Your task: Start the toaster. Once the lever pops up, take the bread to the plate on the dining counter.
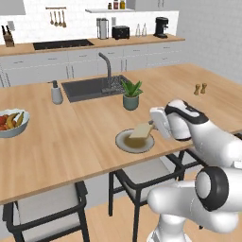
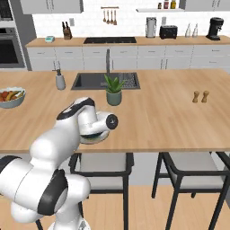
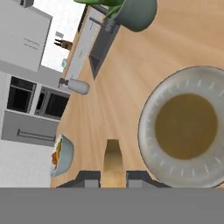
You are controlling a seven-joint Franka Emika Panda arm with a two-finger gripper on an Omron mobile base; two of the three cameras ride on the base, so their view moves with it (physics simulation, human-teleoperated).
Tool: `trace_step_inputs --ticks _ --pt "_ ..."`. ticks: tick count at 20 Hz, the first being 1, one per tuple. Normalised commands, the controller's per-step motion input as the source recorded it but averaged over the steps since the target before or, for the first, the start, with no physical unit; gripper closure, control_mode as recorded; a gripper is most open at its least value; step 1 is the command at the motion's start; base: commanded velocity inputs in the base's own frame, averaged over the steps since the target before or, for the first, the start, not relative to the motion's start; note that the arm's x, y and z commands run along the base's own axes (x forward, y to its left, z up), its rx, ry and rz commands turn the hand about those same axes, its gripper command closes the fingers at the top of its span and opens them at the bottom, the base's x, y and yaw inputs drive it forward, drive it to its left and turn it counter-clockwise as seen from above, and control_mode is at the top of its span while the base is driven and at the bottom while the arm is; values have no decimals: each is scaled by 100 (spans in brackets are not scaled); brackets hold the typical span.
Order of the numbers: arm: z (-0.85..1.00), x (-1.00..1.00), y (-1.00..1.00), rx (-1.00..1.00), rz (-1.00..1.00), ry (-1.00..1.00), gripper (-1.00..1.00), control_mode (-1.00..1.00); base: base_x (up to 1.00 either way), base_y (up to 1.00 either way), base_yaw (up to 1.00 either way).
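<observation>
the white arm (image 1: 208, 156) rises nearest the camera, reaching over the desk (image 1: 71, 142), the broad light-wood island with a dark sink (image 1: 97, 87). on the desk near its front edge lies the round grey-brown plate (image 1: 124, 141). the fingers (image 3: 113, 177) are nearly closed, pinching the thin tan bread (image 3: 113, 162) on edge; in the left base view the bread hangs tilted over the plate. a potted plant (image 1: 131, 94) stands just behind the plate. the black toaster (image 1: 120, 32) sits on the far wall counter.
</observation>
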Motion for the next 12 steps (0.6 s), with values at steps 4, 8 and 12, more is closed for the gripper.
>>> trace_step_inputs --ticks 4,8,12 --pt "-28 47 -2 -3 3 0 100 -100 0 0 0" --pt "-32 43 -3 -1 3 0 100 -100 0 0 0" --pt "-24 31 -18 0 2 0 100 -100 0 0 0"
